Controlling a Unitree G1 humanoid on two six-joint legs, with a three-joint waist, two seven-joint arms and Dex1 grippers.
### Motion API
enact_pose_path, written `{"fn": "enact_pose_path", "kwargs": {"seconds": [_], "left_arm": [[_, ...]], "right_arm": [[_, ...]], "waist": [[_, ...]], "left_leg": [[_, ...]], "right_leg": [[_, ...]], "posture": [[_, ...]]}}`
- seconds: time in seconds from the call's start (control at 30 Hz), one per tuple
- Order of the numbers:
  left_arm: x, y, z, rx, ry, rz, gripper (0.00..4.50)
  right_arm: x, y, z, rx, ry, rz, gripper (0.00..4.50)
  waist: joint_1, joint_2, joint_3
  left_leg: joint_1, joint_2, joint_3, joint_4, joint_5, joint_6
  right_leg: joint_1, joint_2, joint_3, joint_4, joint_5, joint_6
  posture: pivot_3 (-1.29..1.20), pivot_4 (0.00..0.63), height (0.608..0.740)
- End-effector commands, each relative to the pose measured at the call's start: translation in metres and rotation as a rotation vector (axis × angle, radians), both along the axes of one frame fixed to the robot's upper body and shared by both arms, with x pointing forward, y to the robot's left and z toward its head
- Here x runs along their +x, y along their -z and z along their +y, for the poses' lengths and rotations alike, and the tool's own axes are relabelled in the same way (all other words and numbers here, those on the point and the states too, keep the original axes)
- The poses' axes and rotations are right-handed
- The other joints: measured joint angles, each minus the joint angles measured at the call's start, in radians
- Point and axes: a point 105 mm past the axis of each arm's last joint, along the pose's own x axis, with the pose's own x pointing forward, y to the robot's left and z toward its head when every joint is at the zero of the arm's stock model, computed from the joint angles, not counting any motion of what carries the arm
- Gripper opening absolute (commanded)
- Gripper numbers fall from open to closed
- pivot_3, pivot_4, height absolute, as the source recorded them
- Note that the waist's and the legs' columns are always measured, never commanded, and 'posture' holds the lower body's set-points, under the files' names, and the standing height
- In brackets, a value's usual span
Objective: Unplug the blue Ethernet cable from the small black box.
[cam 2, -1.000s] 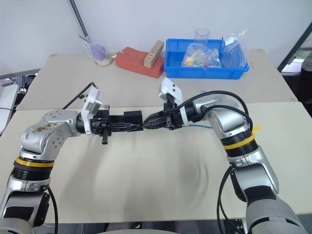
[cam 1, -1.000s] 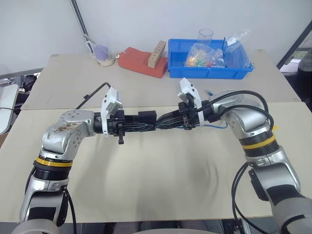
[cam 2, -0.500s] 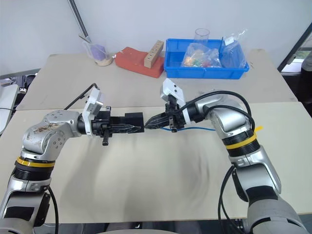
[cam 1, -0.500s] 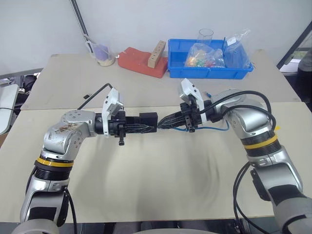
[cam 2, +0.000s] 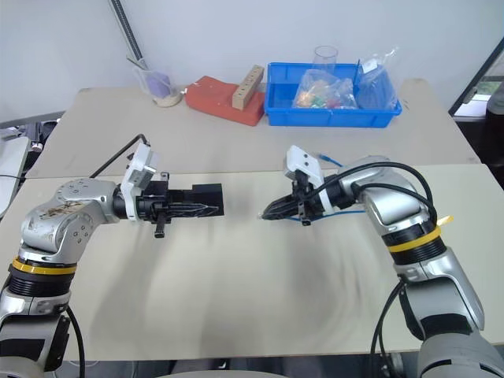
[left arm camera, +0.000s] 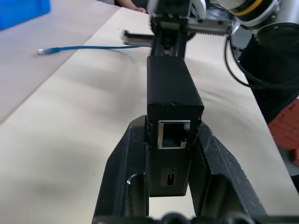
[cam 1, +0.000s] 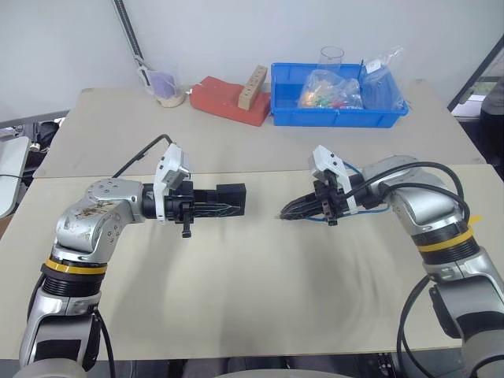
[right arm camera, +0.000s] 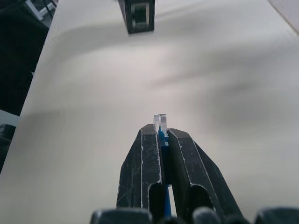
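Over counter (cam 1: 260,283): both claws up off the surface, tips facing each other w/ a clear gap between.
Left claw (cam 1: 233,202): clamped on the small black box (cam 1: 229,200), fingers (left arm camera: 124,163) on its two sides; box held lengthwise, sticking out past the fingertips toward the other arm.
Box port: wrist view shows a metal-framed socket in the end face, nothing plugged in; smaller slot under it.
Right claw (cam 1: 285,213): pinched tight on the plug end of the blue Ethernet cable (cam 1: 370,207); clear plug tip (right arm camera: 160,120) pokes out just past the fingertips (right arm camera: 145,154).
Plug vs box: apart, not touching. Plug points at the box's far end face, seen across the gap in right wrist view (right arm camera: 139,15).
Cable run: goes back from right claw along the right forearm, loops near the wrist; other end w/ its plug (left arm camera: 42,50) lies flat on counter, seen in left wrist view.
Status: cable is out of the box.
Back of counter: blue bin (cam 1: 339,116) w/ plastic bags + a clear cup, red block (cam 1: 228,101) w/ a wooden strip on it, small cup w/ purple stuff (cam 1: 167,85) beside a lamp arm. All well apart from both claws.
Counter seam: join line runs across between the rear panel and the front panel, just behind both claws.
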Motion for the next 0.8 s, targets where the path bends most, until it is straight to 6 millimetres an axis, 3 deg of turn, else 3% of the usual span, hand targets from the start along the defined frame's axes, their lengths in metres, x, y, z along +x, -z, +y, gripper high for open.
{"fn": "enact_pose_path", "kwargs": {"seconds": [0.03,0.13,0.33,0.47,0.57,0.73,0.8], "left_arm": [[-0.004,-0.012,-0.002,-0.018,0.026,-0.06,0.58],[-0.003,-0.011,0.0,-0.011,0.019,-0.064,0.58],[0.0,0.001,0.013,0.017,-0.084,-0.115,0.58],[-0.005,0.008,0.014,0.013,-0.106,-0.109,0.58],[-0.004,0.006,0.016,0.001,-0.136,-0.109,0.58],[0.008,0.006,0.046,-0.02,-0.341,-0.127,0.58],[0.015,0.012,0.068,-0.037,-0.494,-0.142,0.58]], "right_arm": [[-0.002,-0.011,0.004,0.025,-0.021,-0.043,0.02],[0.0,-0.006,0.002,0.005,-0.017,-0.067,0.02],[0.023,0.045,-0.029,-0.122,0.16,-0.186,0.02],[0.015,0.056,-0.034,-0.105,0.182,-0.159,1.62],[0.011,0.043,-0.03,-0.059,0.177,-0.165,2.65],[-0.004,-0.019,-0.017,0.076,0.156,-0.255,4.33],[-0.015,-0.047,-0.005,0.17,0.167,-0.269,4.47]], "waist": [[0.0,0.0,0.0],[0.002,0.0,0.0],[0.009,0.0,0.0],[0.007,0.001,0.0],[0.006,0.001,0.001],[0.004,0.002,0.001],[0.003,0.002,0.001]], "left_leg": [[0.0,0.0,0.0,0.0,0.0,0.0],[0.0,0.0,0.0,0.0,0.0,0.0],[0.0,-0.001,0.0,0.0,0.0,0.0],[-0.001,-0.001,0.001,0.0,0.0,0.0],[-0.001,0.0,0.001,0.002,0.0,0.0],[-0.001,0.0,0.0,0.001,-0.001,0.001],[-0.001,0.0,-0.002,0.001,-0.001,0.001]], "right_leg": [[0.0,0.0,0.0,0.0,0.0,0.0],[0.0,0.0,0.0,0.0,0.0,0.0],[0.0,-0.001,0.0,0.0,0.0,0.0],[0.0,-0.001,0.0,0.0,0.0,0.0],[0.0,-0.001,0.001,0.001,0.0,0.0],[0.0,0.0,0.001,0.001,0.0,0.0],[-0.001,-0.001,0.001,0.001,0.0,0.0]], "posture": [[0.0,0.15,0.74],[0.0,0.15,0.74],[0.0,0.15,0.74],[0.0,0.15,0.74],[0.0,0.15,0.74],[0.0,0.15,0.74],[0.0,0.15,0.74]]}}
